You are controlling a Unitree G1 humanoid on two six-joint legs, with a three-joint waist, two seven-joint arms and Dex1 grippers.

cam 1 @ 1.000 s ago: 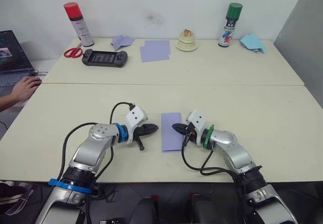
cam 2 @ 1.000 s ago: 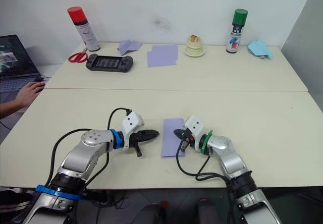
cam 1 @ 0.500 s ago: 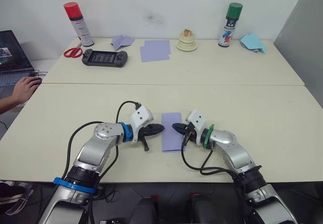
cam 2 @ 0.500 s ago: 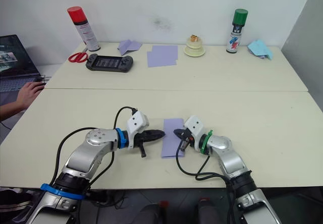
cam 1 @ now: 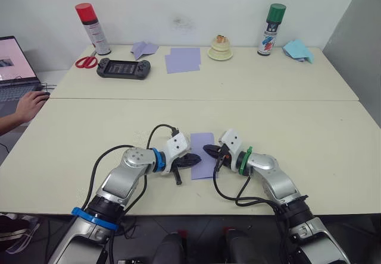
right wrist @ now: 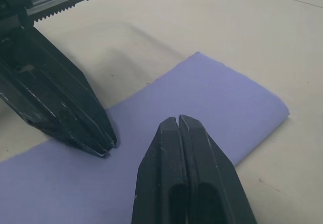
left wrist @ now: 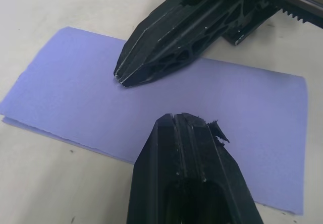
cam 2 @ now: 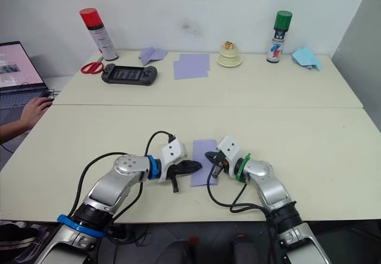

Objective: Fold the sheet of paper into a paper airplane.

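Note:
The sheet of paper (cam 1: 202, 140) is a lavender strip folded in half lengthwise, lying flat on the near table between my arms. My left gripper (cam 1: 199, 158) is shut, and its tip sits over the sheet's left side. Coming in from the right, my right gripper (cam 1: 206, 149) is also shut, with its tip over the sheet's middle. In the left wrist view the sheet (left wrist: 70, 95) lies under my left gripper (left wrist: 176, 118), with the right fingers (left wrist: 166, 47) pointing at it a short gap away. The right wrist view has the folded edge (right wrist: 227, 93) to the right of my right gripper (right wrist: 177, 119).
The far table carries a red spray can (cam 1: 89, 26), scissors (cam 1: 86, 62), a game controller (cam 1: 123, 68), a flat lavender folded plane (cam 1: 143, 49), two overlapping lavender sheets (cam 1: 183, 59), a cream object (cam 1: 220, 50), a green spray can (cam 1: 272, 27) and light-blue folded paper (cam 1: 297, 50). A person's hand (cam 1: 28, 104) rests by a laptop.
My left gripper has moved right, from beside the sheet to over its left part. The right gripper and the sheet have stayed put.

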